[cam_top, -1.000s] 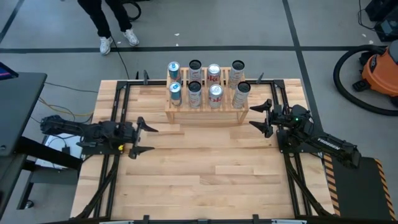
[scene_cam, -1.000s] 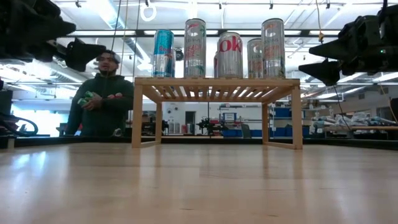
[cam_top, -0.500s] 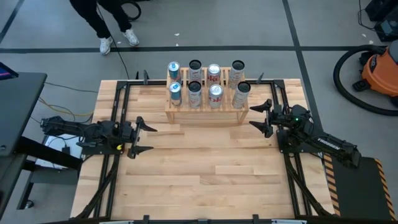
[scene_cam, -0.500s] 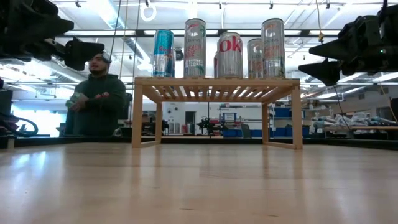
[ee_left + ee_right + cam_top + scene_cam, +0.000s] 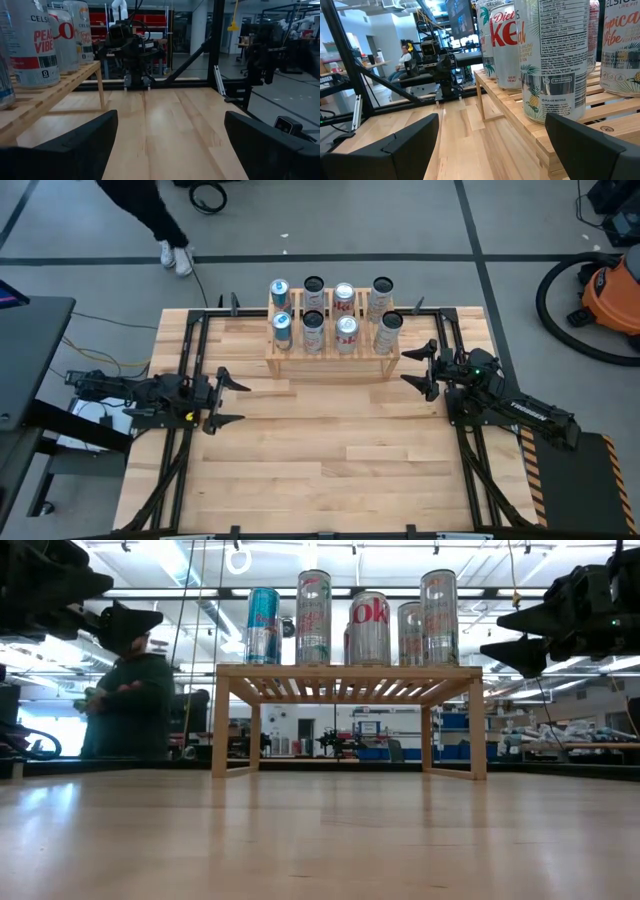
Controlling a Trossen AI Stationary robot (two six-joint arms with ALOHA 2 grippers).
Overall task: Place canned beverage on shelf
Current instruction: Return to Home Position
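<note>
- Cans (image 5: 314, 328), eight in all, stand upright in two rows of four on the slatted shelf (image 5: 330, 366) at the table's (image 5: 330, 465) far edge
- Red-lettered can (image 5: 506, 45) reads "Diet" over "KE"
- White can (image 5: 34, 45) shows "PEA" and "VIBE"
- Left gripper (image 5: 235, 402) hovers over the table left of the shelf, fingers apart, empty
- Right gripper (image 5: 410, 366) hangs just right of the shelf, fingers apart, empty
- Person (image 5: 128, 705) stands beyond the table

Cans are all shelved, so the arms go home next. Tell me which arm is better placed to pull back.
Left, probably: the left gripper, open and empty, sits well off the shelf; the right gripper, open too, hangs beside its end.
</note>
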